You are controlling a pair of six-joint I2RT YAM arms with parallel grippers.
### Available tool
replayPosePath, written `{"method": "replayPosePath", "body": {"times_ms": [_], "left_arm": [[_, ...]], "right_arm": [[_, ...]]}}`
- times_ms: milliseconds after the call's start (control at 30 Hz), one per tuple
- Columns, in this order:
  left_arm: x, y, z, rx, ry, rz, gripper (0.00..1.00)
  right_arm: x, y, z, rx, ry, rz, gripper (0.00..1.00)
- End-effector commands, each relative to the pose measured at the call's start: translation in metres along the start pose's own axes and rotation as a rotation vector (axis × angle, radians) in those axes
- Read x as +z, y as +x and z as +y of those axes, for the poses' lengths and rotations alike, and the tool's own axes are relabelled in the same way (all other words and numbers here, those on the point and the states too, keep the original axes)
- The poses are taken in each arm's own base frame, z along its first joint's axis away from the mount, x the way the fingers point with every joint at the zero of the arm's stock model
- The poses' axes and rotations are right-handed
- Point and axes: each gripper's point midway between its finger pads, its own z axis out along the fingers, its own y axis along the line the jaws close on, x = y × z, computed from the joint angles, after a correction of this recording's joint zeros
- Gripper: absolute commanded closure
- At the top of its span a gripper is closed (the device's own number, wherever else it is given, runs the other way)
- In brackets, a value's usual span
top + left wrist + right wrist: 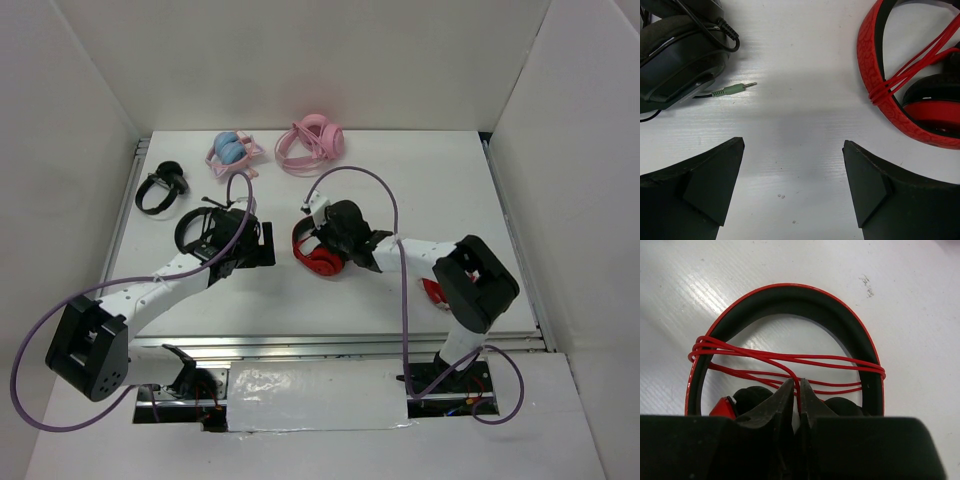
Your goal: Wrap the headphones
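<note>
The red headphones (318,256) with black lining lie flat mid-table, under my right gripper. In the right wrist view the headband (790,300) arches ahead, with several turns of thin red cable (840,359) strung across it. My right gripper (797,386) is shut on one strand of that cable, just above the black ear cushions. My left gripper (793,150) is open and empty over bare table, left of the headphones (875,60), whose wound cable shows at the upper right of the left wrist view.
All-black headphones (207,232) with a green-tipped jack plug (732,89) lie just left of my left gripper. Another black pair (160,187) sits far left. A blue-and-pink pair (233,151) and a pink pair (311,143) lie at the back edge.
</note>
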Motion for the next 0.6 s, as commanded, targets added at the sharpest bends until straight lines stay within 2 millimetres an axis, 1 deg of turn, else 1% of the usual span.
{"method": "replayPosePath", "body": {"times_ms": [0,67,200,267,400,467,567], "left_arm": [[-0.002,-0.020,-0.006,0.001,0.015,-0.046,0.06],[-0.002,-0.020,-0.007,0.005,0.019,-0.046,0.06],[-0.002,-0.024,-0.011,0.010,0.031,-0.053,0.06],[-0.002,-0.027,-0.012,0.016,0.034,-0.055,0.06],[-0.001,-0.030,-0.013,0.027,0.030,-0.054,0.05],[-0.001,-0.032,-0.014,0.028,0.030,-0.055,0.05],[0.001,-0.033,-0.016,0.029,0.036,-0.056,0.05]], "right_arm": [[-0.013,-0.025,-0.011,0.021,0.024,-0.035,0.80],[-0.016,-0.029,-0.009,0.023,0.013,-0.037,0.75],[-0.023,-0.040,-0.008,0.050,0.001,-0.068,0.70],[-0.025,-0.041,-0.007,0.055,-0.004,-0.076,0.64],[-0.033,-0.048,-0.006,0.065,-0.012,-0.110,0.62],[-0.035,-0.052,-0.001,0.062,-0.040,-0.125,0.61],[-0.039,-0.057,-0.003,0.066,-0.041,-0.142,0.61]]}}
